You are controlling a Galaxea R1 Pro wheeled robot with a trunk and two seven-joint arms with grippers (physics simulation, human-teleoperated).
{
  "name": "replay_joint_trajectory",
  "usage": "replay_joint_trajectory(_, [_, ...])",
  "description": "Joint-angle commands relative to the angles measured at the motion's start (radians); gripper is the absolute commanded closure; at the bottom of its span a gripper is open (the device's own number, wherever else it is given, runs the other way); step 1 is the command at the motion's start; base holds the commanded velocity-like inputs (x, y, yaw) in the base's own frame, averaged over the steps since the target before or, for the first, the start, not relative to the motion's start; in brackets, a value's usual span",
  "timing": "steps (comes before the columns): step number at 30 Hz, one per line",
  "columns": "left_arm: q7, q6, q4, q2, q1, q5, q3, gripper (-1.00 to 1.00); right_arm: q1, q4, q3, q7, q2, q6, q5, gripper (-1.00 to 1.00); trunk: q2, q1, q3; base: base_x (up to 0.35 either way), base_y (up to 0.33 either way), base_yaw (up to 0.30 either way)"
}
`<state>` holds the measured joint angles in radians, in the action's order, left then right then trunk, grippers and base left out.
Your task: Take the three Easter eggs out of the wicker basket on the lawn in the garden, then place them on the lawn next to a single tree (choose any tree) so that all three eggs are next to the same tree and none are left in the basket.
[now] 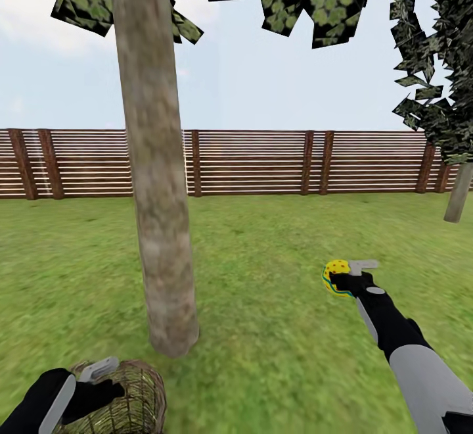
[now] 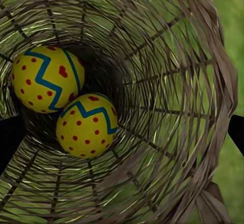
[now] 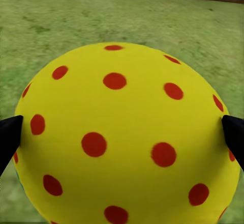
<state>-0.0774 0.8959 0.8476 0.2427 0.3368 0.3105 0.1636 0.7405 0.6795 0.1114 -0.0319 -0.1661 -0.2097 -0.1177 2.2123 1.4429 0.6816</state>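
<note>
- Yellow egg with red dots (image 1: pixel 336 276) sits clamped in your right gripper (image 1: pixel 344 281), held in the air out to the right of the tree trunk (image 1: pixel 156 177), above the lawn (image 1: pixel 263 276).
- Right wrist view: both dark fingertips (image 3: pixel 10 137) press the egg's widest part from opposite sides, so the grip looks centred.
- Handling guess: smooth, round, hard shell, probably light and slippery; it could squirt out if you pinch off-centre, so keep the pads on the equator.
- It will likely roll once released, so set it low on the grass close to the trunk's base.
- Two more eggs (image 2: pixel 48 79) and (image 2: pixel 86 124) lie touching each other at the bottom of the wicker basket (image 2: pixel 168 81), which stands near the trunk's foot on its left side.
- Left gripper (image 1: pixel 98 375) hangs over the basket's rim with fingers spread apart, holding nothing.
- Basket is deep and the weave looks stiff; go in straight, take the nearer egg across its middle, not by the pointed end.
</note>
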Motion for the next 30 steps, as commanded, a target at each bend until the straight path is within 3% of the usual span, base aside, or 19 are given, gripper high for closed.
replay_joint_trajectory(1, [-0.009, 0.005, 0.002, 0.001, 0.001, -0.007, 0.004, -1.00, 0.000, 0.002, 0.002, -0.003, 0.003, -0.006, -0.011, 1.00, 0.008, 0.004, 0.004, 0.000, 0.000, 0.000])
replay_joint_trajectory(8, [-0.012, 0.006, 0.010, 0.011, 0.001, -0.008, 0.011, -1.00, 0.000, 0.000, 0.002, -0.003, 0.006, -0.007, -0.010, 1.00, 0.057, 0.031, 0.026, 0.000, 0.000, 0.000])
replay_joint_trajectory(30, [-0.011, 0.006, 0.010, 0.006, 0.001, -0.008, 0.010, -1.00, 0.000, 0.000, 0.002, -0.002, 0.010, -0.007, -0.012, 1.00, 0.211, 0.115, 0.095, 0.000, 0.000, 0.000])
